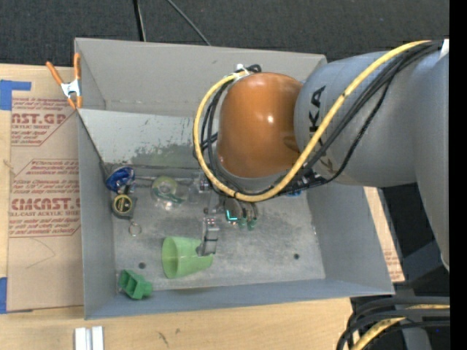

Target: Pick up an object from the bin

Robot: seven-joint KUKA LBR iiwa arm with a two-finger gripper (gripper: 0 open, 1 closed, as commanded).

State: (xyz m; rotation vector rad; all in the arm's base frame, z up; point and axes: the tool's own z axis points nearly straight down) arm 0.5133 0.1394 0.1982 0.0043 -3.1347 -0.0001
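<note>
My gripper (209, 243) hangs below the orange wrist cover, low over the bin's middle. Its tip reaches down to the right edge of a light green plastic cup (181, 257) that lies on its side near the front wall. Whether it touches the cup is unclear. A clear plastic piece (166, 189) lies to the gripper's left, further back.
At the left wall lie a blue object (119, 177) and a round metal-and-yellow object (122, 205). A small clear bit (135, 230) lies below them. In the front left corner sits a dark green block (135, 284). The arm covers the bin's right and back.
</note>
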